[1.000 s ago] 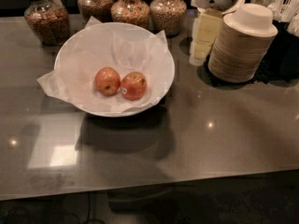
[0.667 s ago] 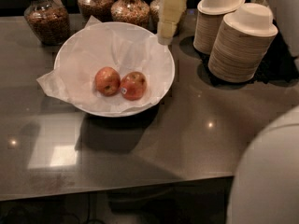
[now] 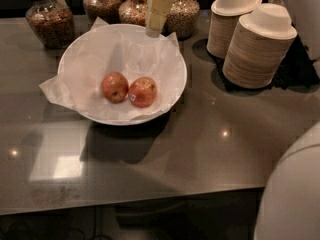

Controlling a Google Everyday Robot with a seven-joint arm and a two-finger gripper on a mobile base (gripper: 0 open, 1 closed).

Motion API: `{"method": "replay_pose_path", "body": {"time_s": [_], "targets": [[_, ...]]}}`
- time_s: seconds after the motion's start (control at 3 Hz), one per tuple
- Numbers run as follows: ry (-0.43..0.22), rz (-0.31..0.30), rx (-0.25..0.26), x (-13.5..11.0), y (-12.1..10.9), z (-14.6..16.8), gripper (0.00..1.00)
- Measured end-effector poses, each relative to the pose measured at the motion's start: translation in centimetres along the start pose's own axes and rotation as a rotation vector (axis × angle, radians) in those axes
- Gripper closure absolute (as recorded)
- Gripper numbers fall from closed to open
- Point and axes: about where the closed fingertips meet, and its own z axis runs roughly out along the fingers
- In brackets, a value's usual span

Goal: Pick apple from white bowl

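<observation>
The white bowl [image 3: 182, 77], wide and lined with crumpled tissue, stands on the dark table left of centre. Two apples lie side by side in it. The right one is the apple [image 3: 143, 91], red-orange with a small white sticker low on its left side. The other red apple [image 3: 114, 87] touches it on the left. My gripper [image 3: 153, 31], cream-coloured, comes down from the top edge and hangs over the bowl's far rim, above and behind the apples, apart from them.
Several glass jars of grains [image 3: 50, 21] stand behind the bowl. Two tall stacks of paper bowls [image 3: 257, 49] stand at the right. A white part of my arm [image 3: 295, 194] fills the lower right corner. The table's front edge [image 3: 150, 199] runs across the bottom.
My gripper has moved left from near the paper bowl stacks to over the white bowl's far rim. My white arm has come into the lower right. The apples have not moved.
</observation>
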Motion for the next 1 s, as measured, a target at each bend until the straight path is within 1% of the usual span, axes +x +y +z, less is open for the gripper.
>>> {"method": "replay_pose_path", "body": {"time_s": [0.33, 0.67, 1.0], "targets": [[-0.136, 0.012, -0.012, -0.6, 3.3, 0.8, 0.0], [-0.288, 0.018, -0.038, -1.7, 7.2, 2.7, 0.0], [-0.302, 0.034, -0.038, -1.5, 7.7, 3.2, 0.0]]}}
